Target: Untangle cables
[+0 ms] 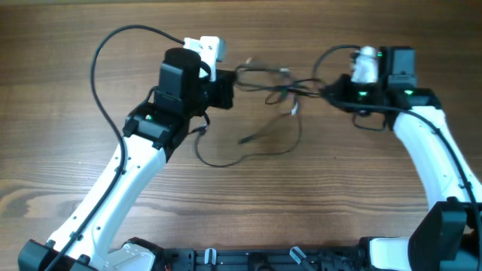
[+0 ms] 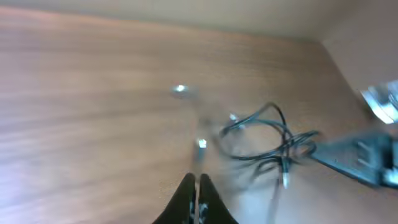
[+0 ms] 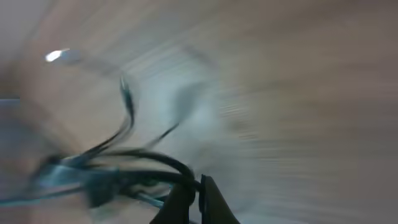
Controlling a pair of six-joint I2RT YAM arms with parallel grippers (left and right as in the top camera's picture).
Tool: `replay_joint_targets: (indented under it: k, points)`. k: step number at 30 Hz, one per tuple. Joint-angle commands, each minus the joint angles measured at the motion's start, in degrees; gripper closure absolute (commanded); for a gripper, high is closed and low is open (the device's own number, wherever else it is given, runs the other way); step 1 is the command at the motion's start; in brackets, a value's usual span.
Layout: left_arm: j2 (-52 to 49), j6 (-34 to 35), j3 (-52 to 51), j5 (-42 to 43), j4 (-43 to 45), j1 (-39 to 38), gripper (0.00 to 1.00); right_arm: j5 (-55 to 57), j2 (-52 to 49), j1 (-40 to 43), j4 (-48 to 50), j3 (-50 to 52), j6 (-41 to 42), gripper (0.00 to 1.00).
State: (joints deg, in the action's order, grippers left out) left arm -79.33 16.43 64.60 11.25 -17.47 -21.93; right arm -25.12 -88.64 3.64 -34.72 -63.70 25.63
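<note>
Two thin black cables (image 1: 282, 90) hang tangled between my grippers above the wooden table, with a knot near the middle. A loose loop (image 1: 226, 162) and a silver-tipped plug (image 1: 295, 111) trail below it. My left gripper (image 1: 230, 83) is at the tangle's left end. In the left wrist view its jaws (image 2: 197, 182) are pressed together on a blurred thin strand, with the knot (image 2: 289, 149) ahead to the right. My right gripper (image 1: 329, 90) holds the right end. In the right wrist view its jaws (image 3: 199, 185) are shut on a black cable (image 3: 149, 158).
The wooden table (image 1: 339, 188) spreads under both arms. A thicker black arm wire (image 1: 98, 60) arcs at the far left. The arms' black base (image 1: 248, 260) runs along the front edge. The right gripper shows as a dark shape in the left wrist view (image 2: 357, 158).
</note>
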Motion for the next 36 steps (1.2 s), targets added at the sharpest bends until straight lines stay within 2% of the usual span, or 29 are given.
replay_joint_targets:
  k: [1,3,4,5,6,7,8,9,10,12,13,14,15,16,21,24,28,31,35,36]
  points:
    - [1.66,0.94,0.90,-5.57,1.46,3.04,0.96,12.50,-0.50,4.46,-0.37,0.61,4.17,0.91]
    - [1.66,0.26,0.90,-0.11,3.67,3.04,0.96,4.35,-0.50,3.34,1.81,0.61,-4.70,0.68]
    - [1.66,-2.23,0.90,4.09,5.31,3.04,0.96,-3.56,-0.50,2.14,4.13,0.61,-13.20,0.57]
    - [1.64,-4.24,0.90,6.75,6.16,3.04,0.96,-5.75,-0.50,1.05,5.09,0.61,-15.78,0.67]
    - [1.64,-4.20,0.90,8.22,6.36,3.04,0.96,-6.78,-0.50,-0.07,5.60,0.61,-17.35,0.90]
    - [1.64,-4.20,0.87,10.56,6.08,3.04,0.92,-9.14,-0.50,-1.40,6.01,0.61,-20.76,0.93]
    - [1.53,-4.17,0.87,11.08,5.66,3.04,0.85,-8.13,-0.50,-2.19,6.58,0.61,-21.46,0.80]
    - [1.40,-4.17,0.87,11.04,5.22,3.04,0.81,-3.91,-0.50,-2.34,7.10,0.61,-19.28,0.60]
    - [1.22,-4.17,0.87,11.06,4.63,3.04,0.72,1.95,-0.50,-2.34,8.00,0.61,-14.38,0.26]
    - [0.52,-4.00,0.87,11.04,3.74,3.04,0.57,13.79,-0.52,-2.29,10.56,0.61,-7.98,0.20]
    - [0.22,-4.00,0.87,11.04,3.48,3.04,0.46,17.70,-1.01,-2.49,11.93,0.61,-7.61,0.20]
    - [-0.07,-4.00,0.87,11.06,3.30,3.04,0.39,20.17,-1.77,-2.49,12.94,0.61,-6.91,0.20]
    - [-0.63,-4.00,0.87,11.06,2.62,3.04,0.11,21.75,-3.89,-2.45,14.71,0.61,-4.81,0.20]
    - [-0.94,-4.00,0.87,11.06,2.14,3.04,0.00,21.73,-5.68,-2.45,16.41,0.61,-4.33,0.18]
    - [-3.65,-4.02,0.87,9.01,1.75,3.04,0.00,20.96,-16.26,-2.47,27.19,0.61,-0.94,0.16]
    - [-4.81,-4.04,0.87,8.61,1.73,3.10,0.00,19.10,-20.87,-2.47,28.98,0.61,3.06,0.16]
    - [-5.22,-4.02,0.87,7.08,1.75,3.08,0.00,15.65,-27.45,-2.51,34.58,0.61,1.99,0.15]
    - [-5.22,-4.00,0.87,3.39,1.77,3.10,0.00,-2.34,-29.31,-3.89,39.50,0.61,-3.85,0.36]
    - [-5.22,-3.54,0.87,-2.25,1.75,3.50,0.00,-17.38,-29.09,-11.45,41.51,0.55,-4.63,0.42]
    - [-5.22,-1.03,0.87,-3.48,1.70,4.42,0.00,-18.69,-28.92,-15.08,41.35,0.37,-4.59,0.42]
